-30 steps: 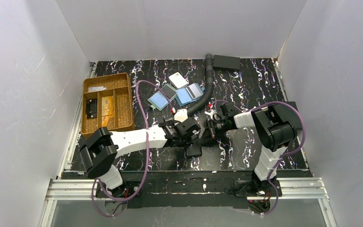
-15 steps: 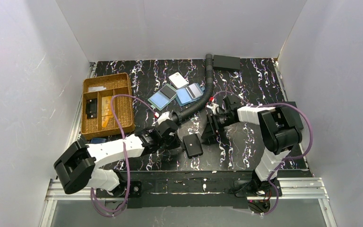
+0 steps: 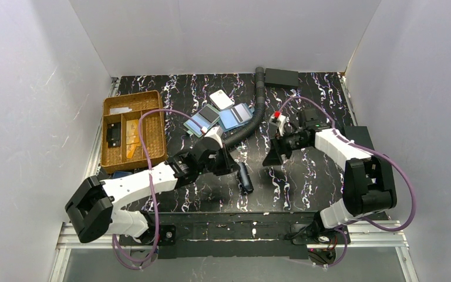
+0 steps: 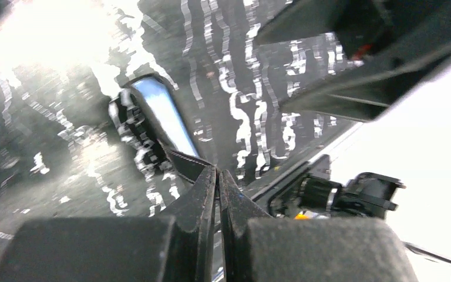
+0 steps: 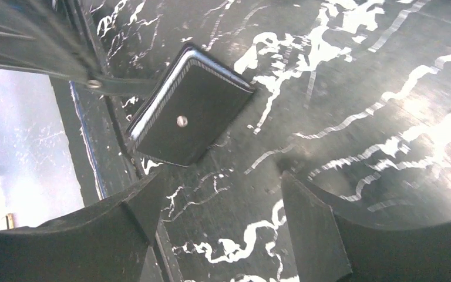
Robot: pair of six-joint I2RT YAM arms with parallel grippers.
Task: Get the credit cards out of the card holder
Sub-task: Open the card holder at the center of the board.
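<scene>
The black card holder (image 3: 245, 177) stands tilted on edge in the middle of the table. My left gripper (image 3: 234, 167) is shut on the thin strap (image 4: 186, 165) at its end. In the left wrist view a pale blue strip (image 4: 163, 115) runs along the card holder (image 4: 138, 132); I cannot tell whether it is a credit card or a reflection. My right gripper (image 3: 271, 159) hangs open just right of the holder, apart from it. The right wrist view shows the holder's closed back with a metal stud (image 5: 190, 113) beyond my right gripper (image 5: 223, 194). An orange-tan card (image 3: 133, 138) lies in the basket.
A woven basket (image 3: 107, 107) with compartments stands at the left. Two overlapping blue-and-dark rectangles (image 3: 220, 118) and a white tag (image 3: 221, 98) lie at the back middle, beside a black corrugated hose (image 3: 255, 111). A black box (image 3: 282, 76) sits at the far edge.
The card holder lay flat half a second ago and now stands on edge, held by its strap. My right gripper has opened and drawn back to the right.
</scene>
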